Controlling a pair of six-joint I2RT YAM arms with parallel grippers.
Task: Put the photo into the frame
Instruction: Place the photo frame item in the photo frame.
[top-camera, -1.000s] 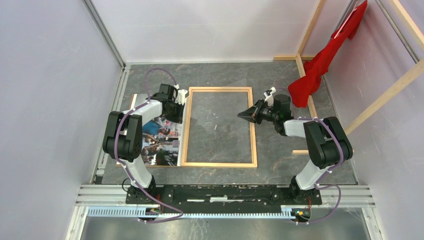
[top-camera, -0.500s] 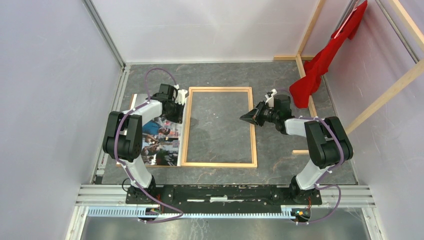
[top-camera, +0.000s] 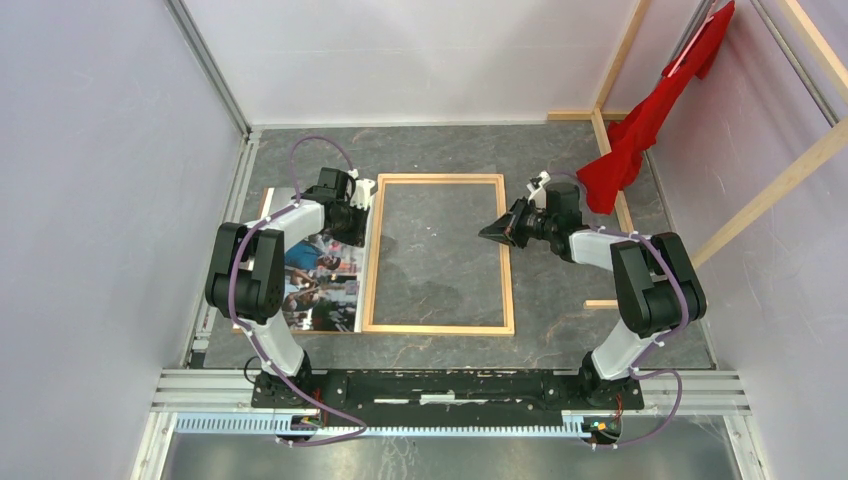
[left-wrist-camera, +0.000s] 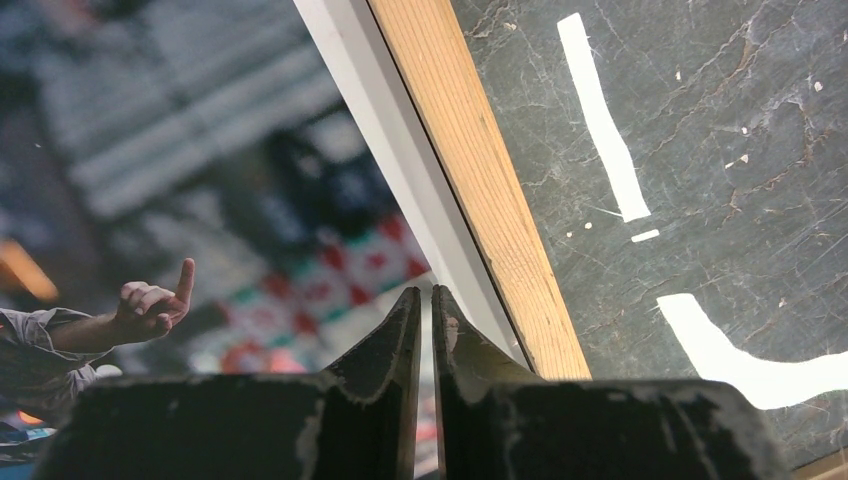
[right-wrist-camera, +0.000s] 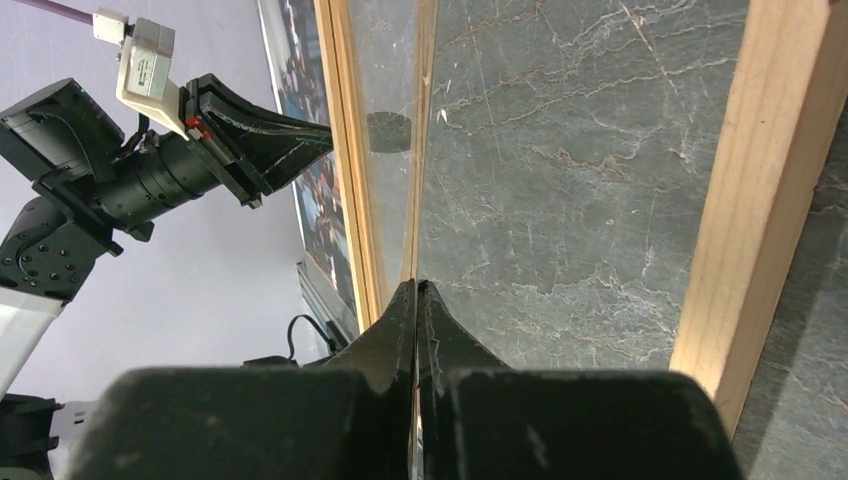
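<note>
The frame (top-camera: 438, 329) of light wood lies flat mid-table; its bars show close up (left-wrist-camera: 480, 170) (right-wrist-camera: 760, 200). The photo (top-camera: 325, 285) lies picture side up to its left, white border against the frame's left bar (left-wrist-camera: 200, 200). My left gripper (top-camera: 360, 228) (left-wrist-camera: 421, 292) is shut to a hairline slit, its tips at the photo's white right border, nothing visibly between them. My right gripper (top-camera: 483, 232) (right-wrist-camera: 416, 284) hovers over the frame's right side, shut on the edge of the clear pane (right-wrist-camera: 385, 200), which runs edge-on away from the fingertips.
A red cloth (top-camera: 640, 130) hangs on the wooden rack beams (top-camera: 770, 190) at the back right. A brown board's edge (top-camera: 267, 198) shows under the photo's left side. White walls close in on left, back and right.
My right gripper has barely moved, still shut. The left gripper, photo and frame have not visibly moved.
</note>
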